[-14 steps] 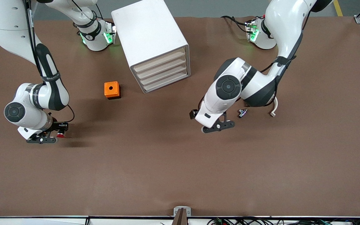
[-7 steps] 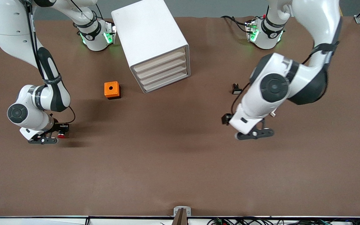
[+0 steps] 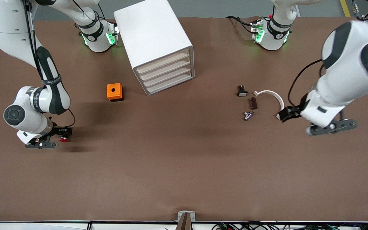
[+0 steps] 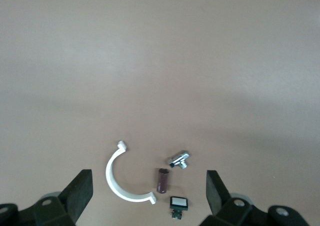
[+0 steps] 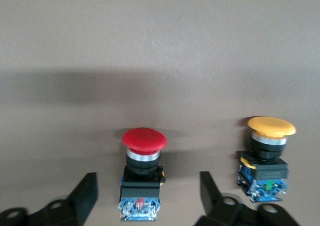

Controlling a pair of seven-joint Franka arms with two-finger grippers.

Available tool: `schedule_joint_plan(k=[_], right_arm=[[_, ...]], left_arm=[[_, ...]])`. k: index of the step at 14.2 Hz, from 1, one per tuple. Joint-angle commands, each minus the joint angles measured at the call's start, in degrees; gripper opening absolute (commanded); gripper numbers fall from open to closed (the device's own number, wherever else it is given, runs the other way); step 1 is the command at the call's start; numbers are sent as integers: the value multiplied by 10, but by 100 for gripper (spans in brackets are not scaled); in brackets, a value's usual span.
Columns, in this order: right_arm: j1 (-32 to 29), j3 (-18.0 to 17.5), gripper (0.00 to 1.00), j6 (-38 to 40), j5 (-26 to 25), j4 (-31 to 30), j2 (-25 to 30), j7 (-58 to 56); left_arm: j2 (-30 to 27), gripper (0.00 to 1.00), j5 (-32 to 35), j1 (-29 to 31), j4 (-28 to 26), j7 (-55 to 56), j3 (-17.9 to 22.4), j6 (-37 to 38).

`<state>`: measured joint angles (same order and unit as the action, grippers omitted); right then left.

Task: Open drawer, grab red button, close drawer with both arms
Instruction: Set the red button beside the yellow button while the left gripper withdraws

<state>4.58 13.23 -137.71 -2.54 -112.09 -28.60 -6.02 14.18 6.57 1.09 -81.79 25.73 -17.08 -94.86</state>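
1. Four drawers (image 3: pixel 165 74) in the white cabinet (image 3: pixel 153 38) all sit flush; we see none pulled out, so no drawer stands open now.
2. We find the red button (image 5: pixel 144 176) lying on the table (image 3: pixel 184 172) at the right arm's end, not in any drawer, with a yellow button (image 5: pixel 267 158) just beside it.
3. Right gripper (image 5: pixel 147 203) is low over the red button, fingers spread to either side of its body and apart from it. We judge it has just let go of the button.
4. Left gripper (image 4: pixel 150 196) hangs over bare table at the left arm's end, fingers spread and holding nothing. Near it lie a white curved clip (image 3: pixel 270 95), a brown stick (image 3: pixel 253 103), a metal fitting (image 3: pixel 248 115) and a small black switch (image 3: pixel 241 91).
5. An orange cube (image 3: pixel 114 92) sits beside the cabinet, untouched.
6. Left to do, in our judgement: pull the right gripper away from the red button.
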Motion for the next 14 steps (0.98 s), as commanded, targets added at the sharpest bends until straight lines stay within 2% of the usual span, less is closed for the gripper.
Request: schedule_joint_plan(k=[1,5,7,9,11,14], right_arm=[[-1,-11,100,97,0,7,72,0],[21,-12,100,246,3,53,163,7],[24,-11,100,312,3,98,189,6],[21,-11,100,399,3,186,185,6],[23,-11,100,449,13,251,185,5],[19,-8,100,463,48,282,188,6]], left_arm=[[-73,100,-23,16,-54,-6,-2,30],[-141,100,-74,15,-98,-26,39,49],[-171,100,-76,12,-126,-44,52,52],[-188,100,-87,13,-144,-65,64,53],[-202,100,-102,13,-155,-127,87,53],[-210,100,-99,12,-155,-196,99,52]])
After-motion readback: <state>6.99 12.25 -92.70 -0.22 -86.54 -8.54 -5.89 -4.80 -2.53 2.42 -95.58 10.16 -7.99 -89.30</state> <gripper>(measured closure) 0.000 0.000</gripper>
